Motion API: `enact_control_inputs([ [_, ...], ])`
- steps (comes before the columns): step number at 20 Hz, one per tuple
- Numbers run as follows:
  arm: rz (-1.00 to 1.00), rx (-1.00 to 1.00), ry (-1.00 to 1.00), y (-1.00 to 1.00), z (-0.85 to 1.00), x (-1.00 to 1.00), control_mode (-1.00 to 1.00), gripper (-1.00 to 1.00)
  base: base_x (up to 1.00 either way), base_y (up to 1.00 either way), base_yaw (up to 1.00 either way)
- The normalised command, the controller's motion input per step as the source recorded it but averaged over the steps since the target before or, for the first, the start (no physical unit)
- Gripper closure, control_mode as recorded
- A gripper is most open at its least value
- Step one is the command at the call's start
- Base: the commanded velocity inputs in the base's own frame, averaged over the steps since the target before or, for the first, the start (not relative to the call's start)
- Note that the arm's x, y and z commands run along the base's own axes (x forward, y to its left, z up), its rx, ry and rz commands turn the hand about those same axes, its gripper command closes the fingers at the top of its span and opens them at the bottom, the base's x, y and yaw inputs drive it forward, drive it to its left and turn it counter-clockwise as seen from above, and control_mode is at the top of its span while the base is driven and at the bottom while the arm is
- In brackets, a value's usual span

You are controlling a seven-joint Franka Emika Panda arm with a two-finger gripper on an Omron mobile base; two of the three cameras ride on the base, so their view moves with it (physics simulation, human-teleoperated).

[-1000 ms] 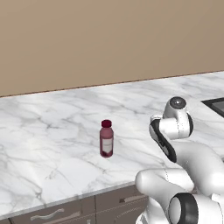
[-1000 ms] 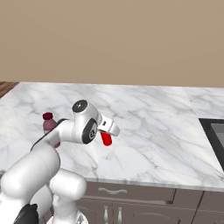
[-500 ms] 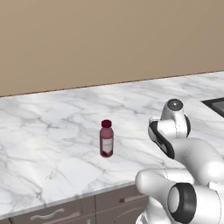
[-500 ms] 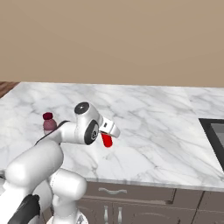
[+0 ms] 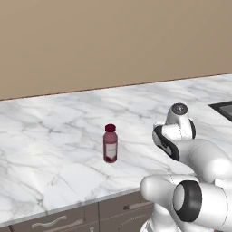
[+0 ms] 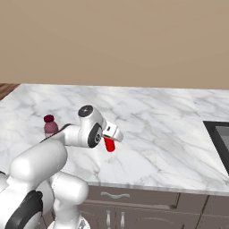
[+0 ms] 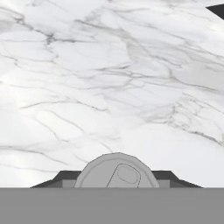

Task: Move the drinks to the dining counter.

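Note:
The maroon bottle (image 5: pixel 110 144) with its dark-red cap stands upright on the white-grey marbled dining counter (image 5: pixel 54 131); in the right base view the bottle (image 6: pixel 50 125) peeks out behind my arm. My gripper (image 6: pixel 109 142) is shut on the small red can (image 6: pixel 109 145), which hangs slightly tilted just above the counter (image 6: pixel 170 129), to the right of the bottle. In the hand view the can's grey top (image 7: pixel 117 173) with its pull tab sits between my dark fingertips (image 7: pixel 59 178), over bare marble.
A plain tan wall (image 5: pixel 113 41) backs the counter. A dark sink edge (image 6: pixel 219 138) lies at the far right. Grey drawer fronts (image 6: pixel 116 197) run below the front edge. Open marble stretches between the bottle and the sink.
The can in my gripper has sunk a little toward the counter. My arm's lower links have shifted slightly. The bottle has not moved.

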Motion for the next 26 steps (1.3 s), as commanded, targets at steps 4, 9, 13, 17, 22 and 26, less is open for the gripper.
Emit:
enact_control_inputs([
  [4, 0.00, 0.05, 0.00, -0.02, -0.12, 0.02, -1.00, 1.00, 0.00, 0.00, 0.00],
  [9, 0.00, 0.05, 0.00, -0.01, -0.18, 0.00, -1.00, 1.00, 0.00, 0.00, 0.00],
  [13, 0.00, 0.02, 0.00, 0.00, -0.24, 0.03, -1.00, 1.00, 0.00, 0.00, 0.00],
  [17, 0.00, 0.00, 0.00, 0.00, -0.27, 0.06, -1.00, 1.00, 0.00, 0.00, 0.00],
  [22, 0.00, 0.00, 0.00, 0.00, -0.29, 0.11, -1.00, 1.00, 0.00, 0.00, 0.00],
  [26, 0.00, 0.00, 0.00, 0.00, -0.26, 0.09, -1.00, 1.00, 0.00, 0.00, 0.00],
])
